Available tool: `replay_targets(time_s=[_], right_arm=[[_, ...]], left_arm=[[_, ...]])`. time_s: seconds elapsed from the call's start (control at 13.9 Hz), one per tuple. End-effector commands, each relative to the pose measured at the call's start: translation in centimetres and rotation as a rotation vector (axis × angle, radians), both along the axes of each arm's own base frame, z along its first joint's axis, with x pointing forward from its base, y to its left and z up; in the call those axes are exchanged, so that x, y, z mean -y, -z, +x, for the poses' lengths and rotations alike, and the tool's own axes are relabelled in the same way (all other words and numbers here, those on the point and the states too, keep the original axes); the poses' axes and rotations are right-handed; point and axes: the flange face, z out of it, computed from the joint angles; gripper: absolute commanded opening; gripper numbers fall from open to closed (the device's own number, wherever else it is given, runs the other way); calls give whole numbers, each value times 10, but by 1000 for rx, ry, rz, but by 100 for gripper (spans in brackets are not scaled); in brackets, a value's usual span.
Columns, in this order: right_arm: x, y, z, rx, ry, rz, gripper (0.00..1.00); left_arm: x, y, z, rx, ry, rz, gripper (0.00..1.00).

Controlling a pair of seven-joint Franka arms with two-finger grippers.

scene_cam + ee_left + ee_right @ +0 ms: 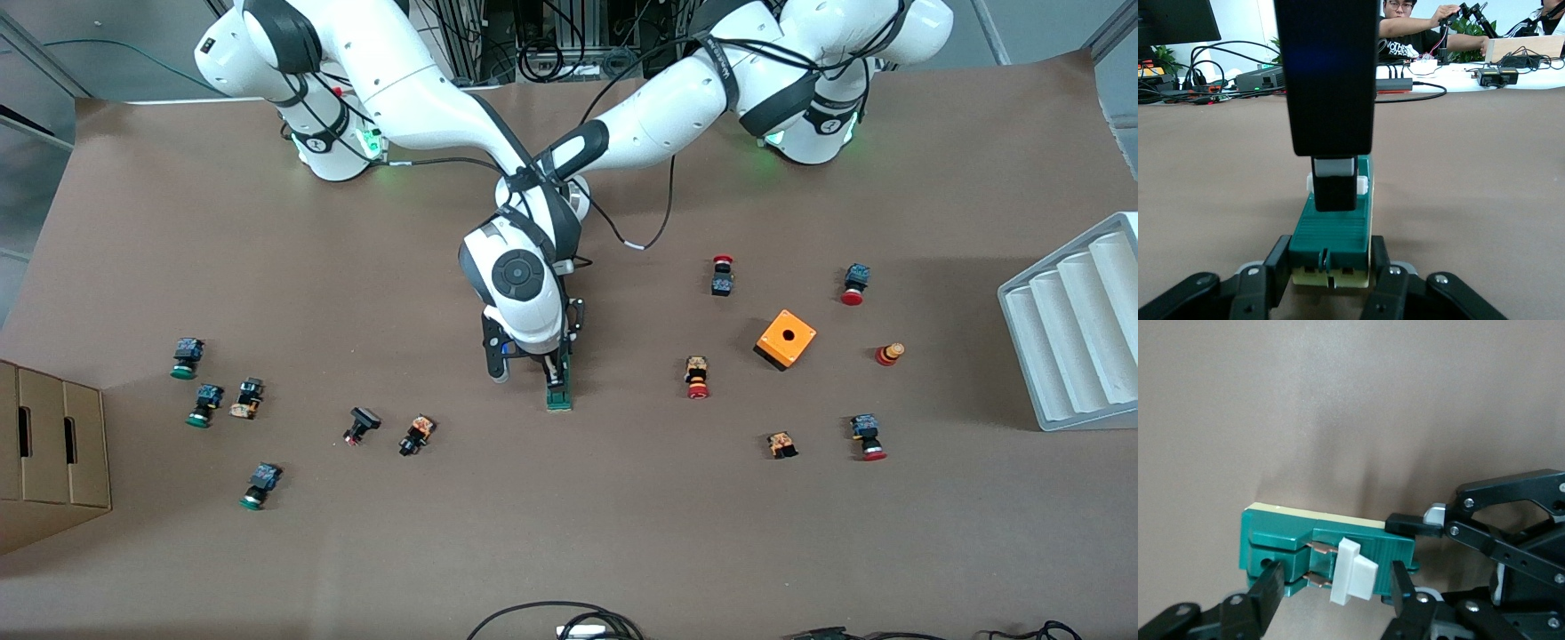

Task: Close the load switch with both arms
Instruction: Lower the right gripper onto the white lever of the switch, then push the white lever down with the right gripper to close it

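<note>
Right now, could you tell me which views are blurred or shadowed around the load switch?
Left wrist view: right pincer looms dark and soft-edged over the sharp load switch. Right wrist view: mildly soft, a shadow smear on the table above the switch. Front view: evenly lit.

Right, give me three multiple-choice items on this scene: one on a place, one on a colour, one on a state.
1. Where is the switch?
A. In the tray
B. On the table, under both grippers
C. On the carton

2. What colour is the lever?
A. White
B. Red
C. Orange

3. How is the left gripper?
A. Open, above the switch
B. Shut, clear of the switch
C. Closing on the switch's end

Key: 1 B, the front view shows it flat on the table mid-way between the arms' ends. 2 A, the right wrist view shows a white piece on the green body. 3 C, its fingers are closing on both sides of the switch's end, while the right gripper is open astride the lever.
</note>
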Motion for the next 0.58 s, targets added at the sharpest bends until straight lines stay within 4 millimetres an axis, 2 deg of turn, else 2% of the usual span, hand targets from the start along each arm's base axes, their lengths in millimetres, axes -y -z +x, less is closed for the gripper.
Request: replay_targets(time_s=[0.0, 0.14, 0.36, 0.5], right_arm=[[-1, 2, 0, 5, 9, 19, 71], [0, 3, 0, 6, 6, 17, 65], [0, 4, 0, 12, 7, 19, 61], [0, 4, 0, 13, 4, 20, 53]], left_arm=[[2, -3, 0, 8, -4, 9, 51], [2, -3, 0, 8, -4, 9, 50], [2, -3, 0, 9, -3, 9, 50], [2, -4, 0, 10, -2, 9, 50]])
